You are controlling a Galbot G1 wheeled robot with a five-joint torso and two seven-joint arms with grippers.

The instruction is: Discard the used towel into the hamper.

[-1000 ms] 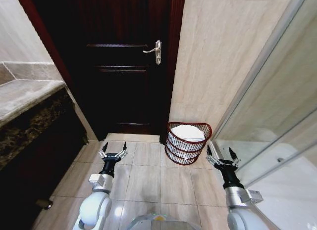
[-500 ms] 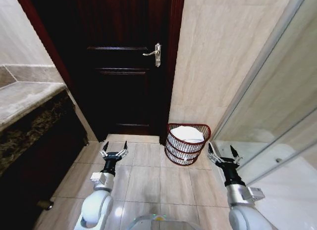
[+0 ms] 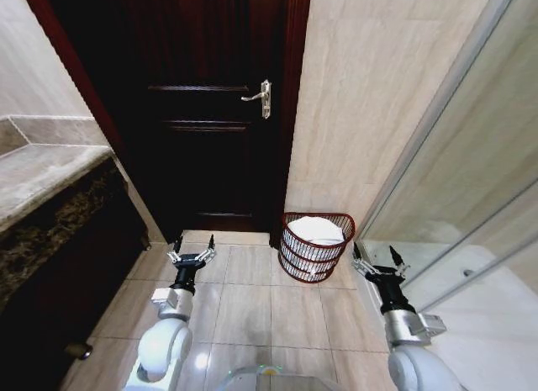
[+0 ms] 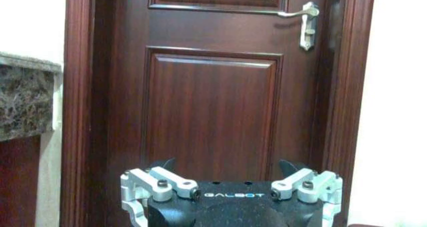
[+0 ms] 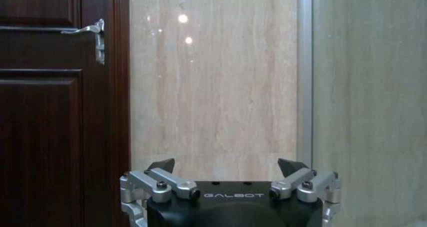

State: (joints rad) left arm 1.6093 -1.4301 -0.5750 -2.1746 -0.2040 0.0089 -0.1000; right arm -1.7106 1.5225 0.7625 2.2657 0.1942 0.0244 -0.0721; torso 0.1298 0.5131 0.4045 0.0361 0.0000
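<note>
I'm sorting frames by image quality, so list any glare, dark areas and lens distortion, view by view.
Head view: wide-angle bending of the wall edges, the door nearly black, a bright glint on the floor tiles. Right wrist view: two round light reflections on the polished wall. Left wrist view: even light, soft sheen on the door handle.

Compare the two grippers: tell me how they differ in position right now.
The left gripper hangs over the floor tiles before the dark door; the right gripper sits beside the hamper, near the glass partition. The left faces the door, the right the wall. Both are open and empty.
</note>
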